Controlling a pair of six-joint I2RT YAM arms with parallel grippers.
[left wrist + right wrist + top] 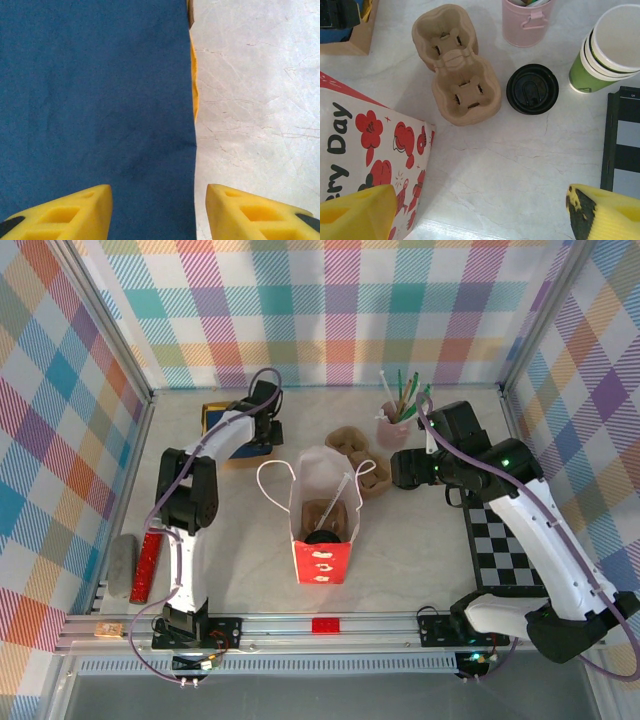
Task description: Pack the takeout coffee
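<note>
The red and white paper bag point(323, 558) stands open at the table's middle, and its printed side point(367, 145) fills the left of the right wrist view. Deep inside it sits the takeout coffee point(322, 537); I see its round black lid, while its body is hidden by the bag. My right gripper point(402, 468) point(480, 202) hangs open just right of the bag, over bare table, with nothing between its fingers. My left gripper point(264, 428) point(159, 200) is open at the back left, close above a blue box point(95, 100).
A brown cardboard cup carrier point(456, 67) lies behind the bag. A loose black lid point(532, 89), a pink cup of stirrers point(525, 22) and a lidless cup stack point(610, 47) sit to its right. A checkerboard point(505, 550) lies at the right; red and grey bars point(146, 565) lie at the left edge.
</note>
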